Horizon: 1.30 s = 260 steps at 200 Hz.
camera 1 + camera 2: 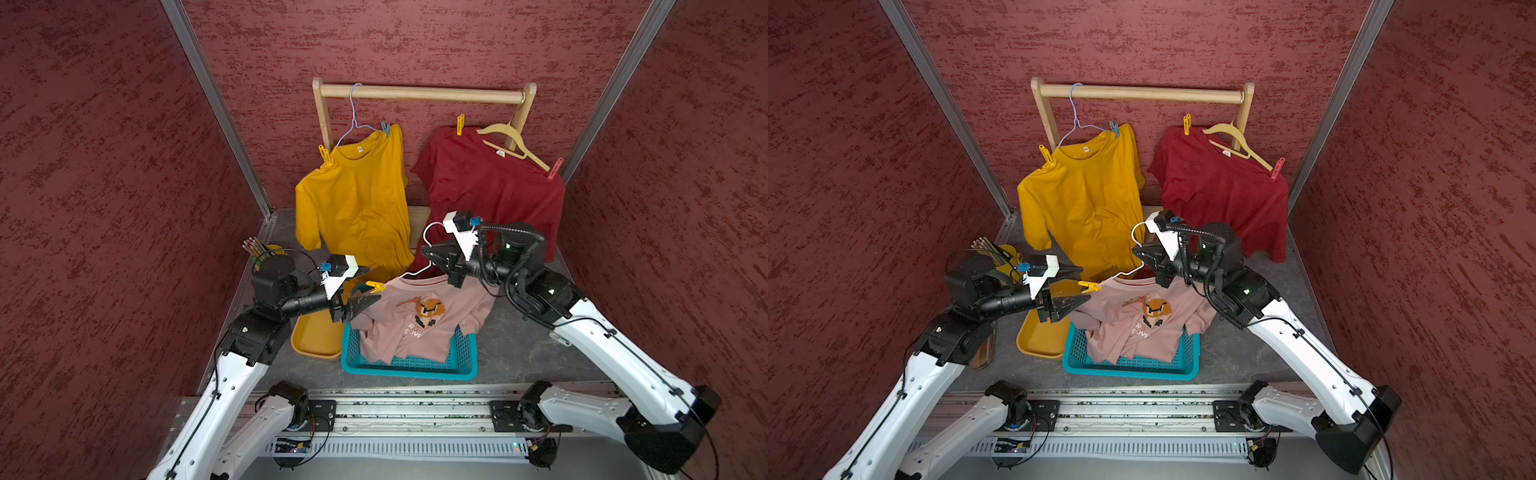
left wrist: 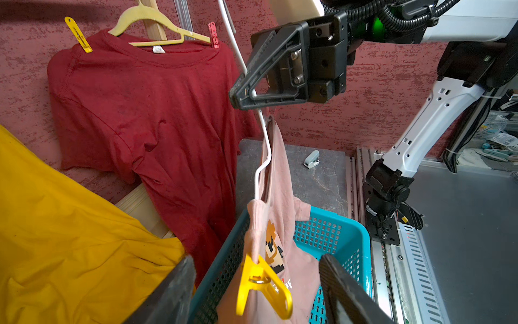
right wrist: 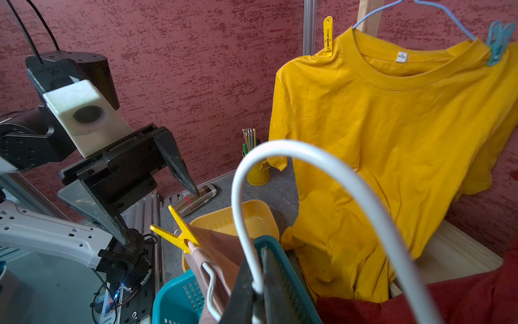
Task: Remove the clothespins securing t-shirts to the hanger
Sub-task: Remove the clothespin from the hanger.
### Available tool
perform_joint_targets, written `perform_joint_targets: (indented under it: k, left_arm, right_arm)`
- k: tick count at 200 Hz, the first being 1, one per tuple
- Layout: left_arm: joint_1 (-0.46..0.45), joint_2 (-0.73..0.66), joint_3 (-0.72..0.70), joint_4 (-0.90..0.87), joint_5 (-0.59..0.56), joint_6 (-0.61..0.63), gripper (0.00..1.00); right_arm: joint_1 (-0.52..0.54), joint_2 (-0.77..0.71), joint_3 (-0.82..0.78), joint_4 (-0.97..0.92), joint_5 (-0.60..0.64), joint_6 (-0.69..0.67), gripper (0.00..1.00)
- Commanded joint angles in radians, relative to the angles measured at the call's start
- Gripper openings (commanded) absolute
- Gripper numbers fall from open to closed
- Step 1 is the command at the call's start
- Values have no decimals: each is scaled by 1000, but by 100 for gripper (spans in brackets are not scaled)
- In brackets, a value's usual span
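Unpinning the pink t-shirt [image 1: 419, 328]: right gripper [image 1: 424, 251] clamps its white hanger [image 2: 263, 126] above the teal basket [image 1: 415, 370], left gripper [image 1: 363, 287], jaws wide, flanks the yellow clothespin [image 2: 263, 283] on the shoulder; next, probably, squeeze its handles and pull clear

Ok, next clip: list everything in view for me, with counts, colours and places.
rack: one, wooden, at the back.
basket: one, teal, front centre.
tray: one, yellow, beside the basket.
pencil cup: one, yellow, back corner behind the left arm.
t-shirts: three; mustard t-shirt and dark red t-shirt hanging at the rack, pink t-shirt draped into the basket.
hangers: three; blue hanger, cream hanger, white hanger, one per t-shirt.
clothespins: five clipped; yellow and blue on mustard, yellow and red-pink on red, yellow on pink; a sixth, pale, seemingly loose on the table.
left tool: open, close to the pink t-shirt's clothespin.
right tool: shut on the white hanger.
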<state>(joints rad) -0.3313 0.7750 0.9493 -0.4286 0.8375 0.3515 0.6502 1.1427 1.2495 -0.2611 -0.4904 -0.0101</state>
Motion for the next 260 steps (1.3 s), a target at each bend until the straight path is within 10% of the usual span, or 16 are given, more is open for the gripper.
perform_joint_targets:
  k: [1, 148, 229, 260]
  left_arm:
    - [-4, -4, -17, -30, 27, 13, 69]
    - [23, -9, -16, -73, 77, 11, 0]
    - [164, -109, 14, -161, -26, -74, 0]
    - [199, -113, -18, -193, -299, -213, 0]
  right_arm:
    - [3, -6, 37, 9, -1, -10, 0]
    - [4, 32, 52, 15, 31, 3, 0]
    - [3, 7, 36, 19, 222, -7, 0]
    - [3, -52, 33, 35, 407, -16, 0]
